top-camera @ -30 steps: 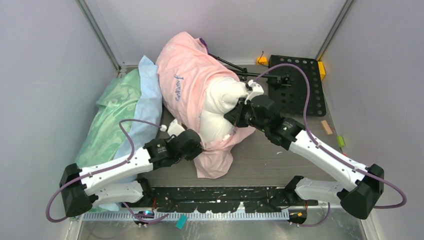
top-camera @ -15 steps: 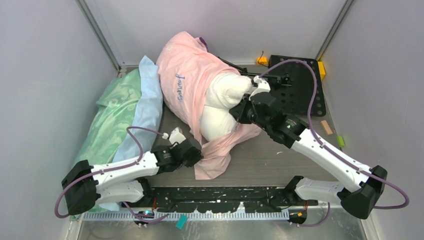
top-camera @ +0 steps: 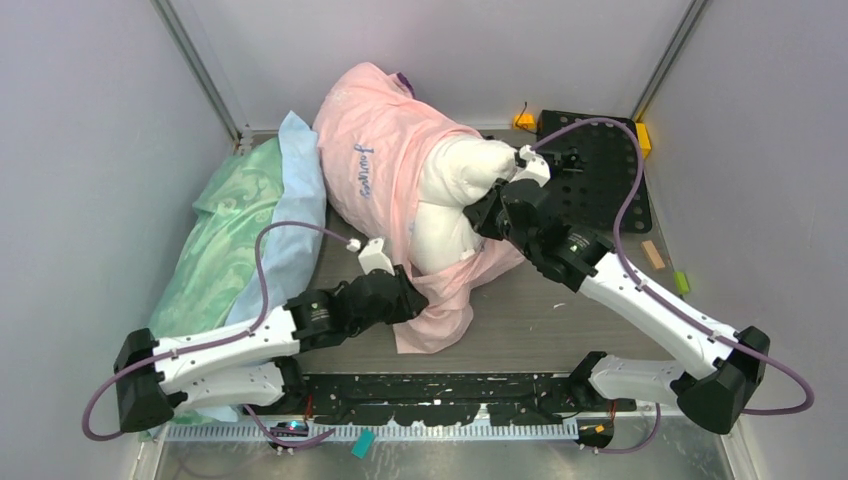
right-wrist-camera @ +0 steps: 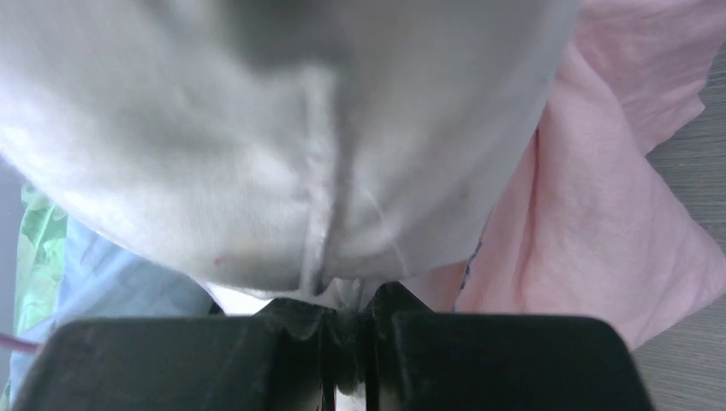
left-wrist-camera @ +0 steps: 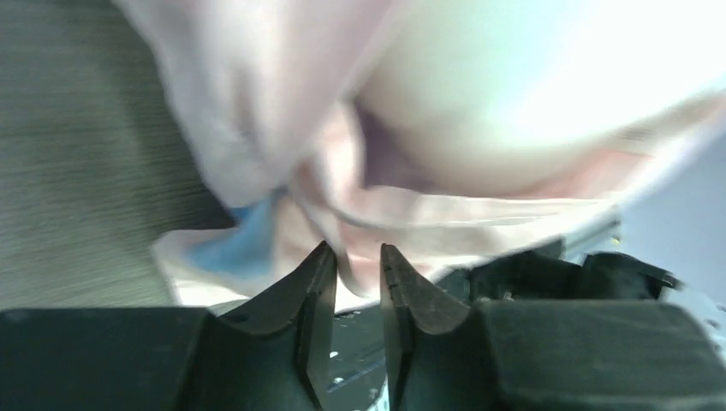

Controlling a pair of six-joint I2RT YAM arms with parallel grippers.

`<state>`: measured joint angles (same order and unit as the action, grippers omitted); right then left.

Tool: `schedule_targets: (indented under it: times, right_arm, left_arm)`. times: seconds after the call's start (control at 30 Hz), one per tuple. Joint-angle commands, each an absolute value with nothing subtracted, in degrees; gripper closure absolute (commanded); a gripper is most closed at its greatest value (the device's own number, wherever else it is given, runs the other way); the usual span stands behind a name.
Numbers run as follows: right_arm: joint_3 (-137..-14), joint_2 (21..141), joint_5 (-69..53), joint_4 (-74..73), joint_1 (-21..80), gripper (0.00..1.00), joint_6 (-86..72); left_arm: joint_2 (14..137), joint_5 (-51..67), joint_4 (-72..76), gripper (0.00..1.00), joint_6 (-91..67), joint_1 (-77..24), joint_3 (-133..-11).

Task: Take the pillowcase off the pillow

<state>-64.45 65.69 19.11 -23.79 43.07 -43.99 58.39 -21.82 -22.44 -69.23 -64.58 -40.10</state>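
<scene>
From above, I see the crumpled pink pillowcase [top-camera: 375, 170] in the middle of the grey table [top-camera: 540, 310]. The plump white pillow [top-camera: 450, 190] bulges from its open end. The left gripper [top-camera: 417, 302] is at the loose hem and the right gripper [top-camera: 485, 213] is at the pillow's bare end.

On my left wrist camera, the fingers [left-wrist-camera: 317, 282] are nearly together, letting go of a soft pink fold.

On the right wrist camera, the jaws are clamped tight on a puckered pinch of smooth white pillow cloth.

Bare surface [top-camera: 545, 318] is left open at 5 o'clock of the pillow [top-camera: 450, 195]; the 9 o'clock side is blocked by heaped green and blue bedding [top-camera: 240, 235], 2 o'clock by a black perforated plate [top-camera: 600, 190], 6 o'clock by the bunched pillowcase [top-camera: 380, 180].
</scene>
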Motion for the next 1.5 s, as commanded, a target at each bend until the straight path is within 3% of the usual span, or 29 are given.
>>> schedule_targets:
  times: [0.0,0.2,0.33,0.77,0.83,1.07,1.47]
  right_arm:
    - [-67.19,67.46,20.13,-12.43,42.63,1.0,-47.28]
    - [-67.67,68.51,17.57,-11.39,42.55,1.0,-46.51]
    - [-67.76,68.96,16.66,-11.0,42.54,1.0,-46.58]
    - [-67.93,68.62,15.03,-10.97,42.57,1.0,-47.13]
    - [-68.17,68.56,14.87,-10.95,42.57,1.0,-47.26]
    - [-69.52,68.71,14.53,-10.85,42.59,1.0,-48.74]
    - [-73.89,67.06,16.97,-10.1,41.51,1.0,-52.39]
  left_arm:
    - [54.6,-18.08,-21.46,0.67,-54.18,-64.83,-47.49]
    - [48.54,-18.54,-23.06,0.47,-52.6,-64.9,-48.3]
    - [48.48,-18.96,-23.41,0.41,-51.79,-64.86,-50.68]
    - [61.78,-16.53,-24.25,0.47,-35.82,-64.83,-59.86]
    - [62.84,-14.91,-22.04,0.5,-35.17,-64.84,-58.47]
    - [68.36,-7.29,-15.79,0.84,-36.06,-64.86,-55.28]
    - [72.04,-9.6,-6.46,0.95,-42.59,-65.13,-43.28]
